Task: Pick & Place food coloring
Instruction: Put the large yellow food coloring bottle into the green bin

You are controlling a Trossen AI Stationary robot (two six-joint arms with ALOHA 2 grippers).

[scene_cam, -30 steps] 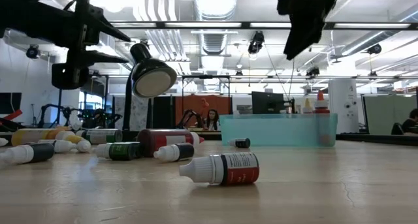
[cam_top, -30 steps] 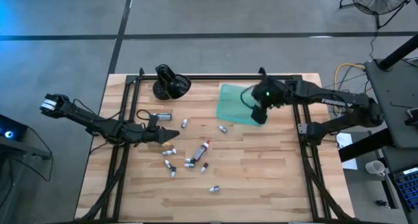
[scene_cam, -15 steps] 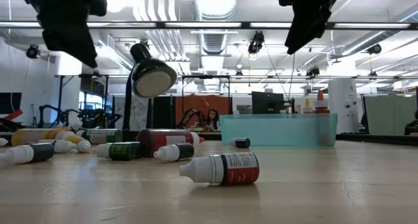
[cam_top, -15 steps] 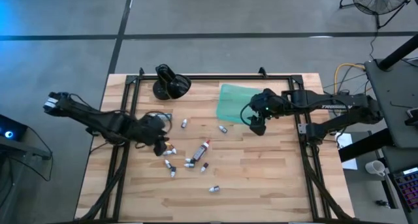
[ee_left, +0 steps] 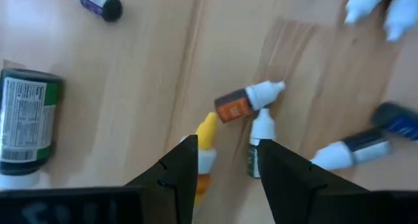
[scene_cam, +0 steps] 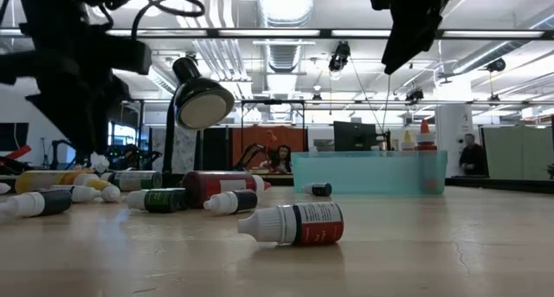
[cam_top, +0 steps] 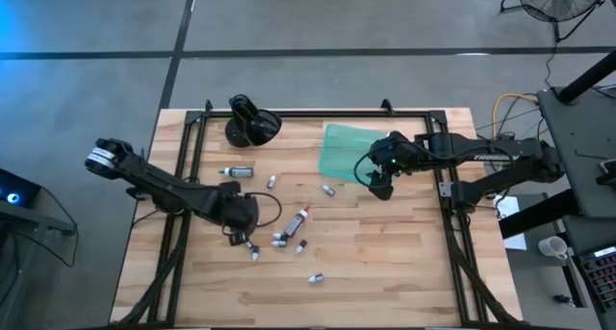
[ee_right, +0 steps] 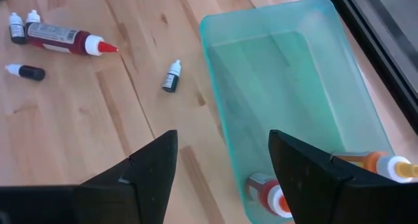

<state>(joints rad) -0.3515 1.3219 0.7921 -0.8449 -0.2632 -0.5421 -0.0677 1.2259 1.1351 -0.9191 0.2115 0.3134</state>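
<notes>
Yellow-tipped small plastic dropper bottle (ee_left: 206, 140) lies on the wooden table (cam_top: 385, 253), long axis running straight into my left gripper (ee_left: 222, 160), fingers apart and empty, nearer than the open right gripper (ee_right: 222, 165) by the translucent teal tray (ee_right: 287, 87).

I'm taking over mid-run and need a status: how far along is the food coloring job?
Early. Done: two bottles lie in the teal tray. In hand: nothing gripped. The left gripper hangs open over a cluster on the table, a yellow-capped bottle between its fingers. The right gripper is open and empty by the tray's edge. Left: roughly ten bottles lie scattered on the wood, including the large red one.
</notes>
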